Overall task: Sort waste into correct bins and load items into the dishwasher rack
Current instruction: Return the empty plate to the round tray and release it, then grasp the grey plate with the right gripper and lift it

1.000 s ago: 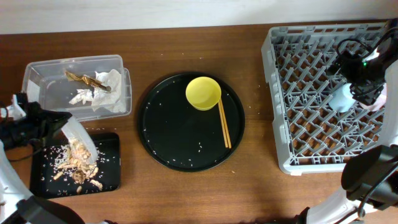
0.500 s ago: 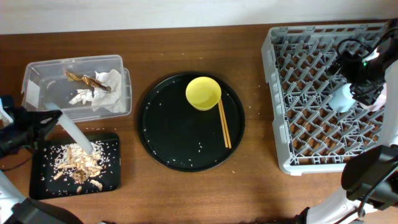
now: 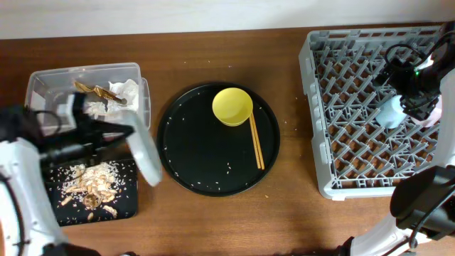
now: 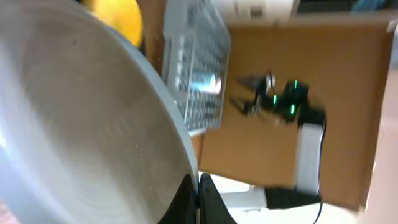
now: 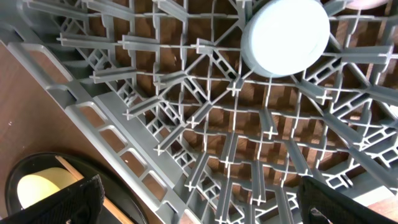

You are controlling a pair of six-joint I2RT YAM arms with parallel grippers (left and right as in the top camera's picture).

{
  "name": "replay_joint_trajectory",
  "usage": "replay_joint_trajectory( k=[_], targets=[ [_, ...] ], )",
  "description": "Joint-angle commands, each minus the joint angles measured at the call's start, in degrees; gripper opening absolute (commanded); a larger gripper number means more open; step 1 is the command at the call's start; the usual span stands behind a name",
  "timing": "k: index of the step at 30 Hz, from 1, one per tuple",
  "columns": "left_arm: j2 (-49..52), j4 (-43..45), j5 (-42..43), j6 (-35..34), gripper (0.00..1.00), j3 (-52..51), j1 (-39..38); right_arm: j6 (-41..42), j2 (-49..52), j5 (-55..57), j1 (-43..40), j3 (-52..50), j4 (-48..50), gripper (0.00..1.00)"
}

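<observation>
My left gripper is shut on the rim of the grey plate and holds it tilted on edge between the black rectangular tray and the round tray. In the left wrist view the plate fills the left, with the jaws pinched on its edge. Beige food scraps lie in the black tray. Napkins and a brown wrapper lie in the clear tub. My right gripper is open above the rack, next to the light-blue cup.
The yellow bowl and the chopsticks lie on the large round black tray, with crumbs scattered there. A bit of pink shows by the right gripper at the rack's right edge. The rack and bowl show blurred in the left wrist view.
My left arm has swung the plate from over the black tray up and to the right, toward the round tray. The right arm has not moved.
</observation>
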Motion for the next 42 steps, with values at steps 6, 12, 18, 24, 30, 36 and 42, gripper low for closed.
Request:
replay_joint_trajectory(
  k=[6, 12, 18, 24, 30, 36, 42],
  targets=[
    [-1.9, 32.39, -63.01, -40.59, 0.01, 0.02, -57.42, -0.37, -0.52, 0.11, -0.04, 0.74, 0.0, 0.98],
    [12.37, 38.36, -79.19, -43.1, 0.01, 0.02, -77.13, -0.37, -0.52, 0.11, -0.04, 0.74, 0.0, 0.98],
    [17.09, 35.54, -76.54, -43.15, 0.06, 0.02, -77.72, -0.37, -0.52, 0.11, -0.04, 0.74, 0.0, 0.98],
    [17.07, 31.04, -78.09, -43.06, 0.27, 2.64, -77.26, -0.37, -0.52, 0.11, -0.04, 0.74, 0.0, 0.98],
    [8.04, 8.92, -102.12, -54.93, 0.81, 24.37, -59.95, -0.35, -0.52, 0.11, -0.04, 0.74, 0.0, 0.98],
    [2.51, 4.37, -87.12, -54.88, 0.99, 24.33, -28.37, -9.29, -0.52, -20.76, 3.76, 0.7, -4.33, 0.98],
    [2.71, 5.86, -85.68, -54.9, 0.99, 24.3, -20.96, -9.16, 1.16, 8.63, 45.9, -3.3, -1.09, 0.98]
  ],
)
